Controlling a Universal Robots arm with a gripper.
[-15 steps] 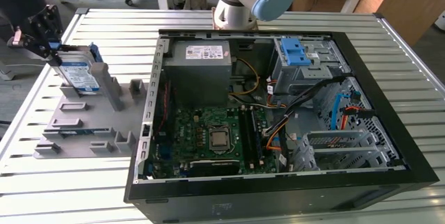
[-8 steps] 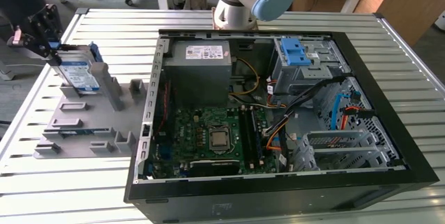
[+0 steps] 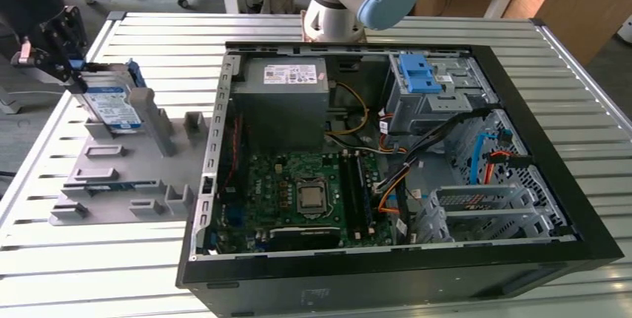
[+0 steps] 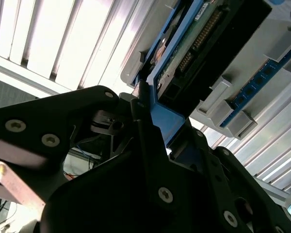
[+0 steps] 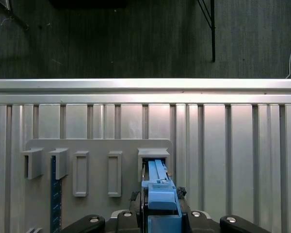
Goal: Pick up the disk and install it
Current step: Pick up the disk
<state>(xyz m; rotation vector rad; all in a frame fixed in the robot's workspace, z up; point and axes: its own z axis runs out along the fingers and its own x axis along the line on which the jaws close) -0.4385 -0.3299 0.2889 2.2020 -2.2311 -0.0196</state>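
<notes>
The disk is a silver drive with a blue-and-white label and a blue frame. It stands on edge at the far end of the grey holder plate, at the exterior view's left. My gripper is shut on its upper edge. In the first wrist view the disk's blue frame runs from between my fingers to a slot in the plate. The second wrist view shows the drive's underside and a black finger pressed against the blue frame. Whether the disk has left its slot is unclear.
An open black computer case lies at the exterior view's right, with a motherboard, a grey power supply and a drive cage with a blue latch. The arm's base stands behind the case. A blue memory stick sits in the holder plate.
</notes>
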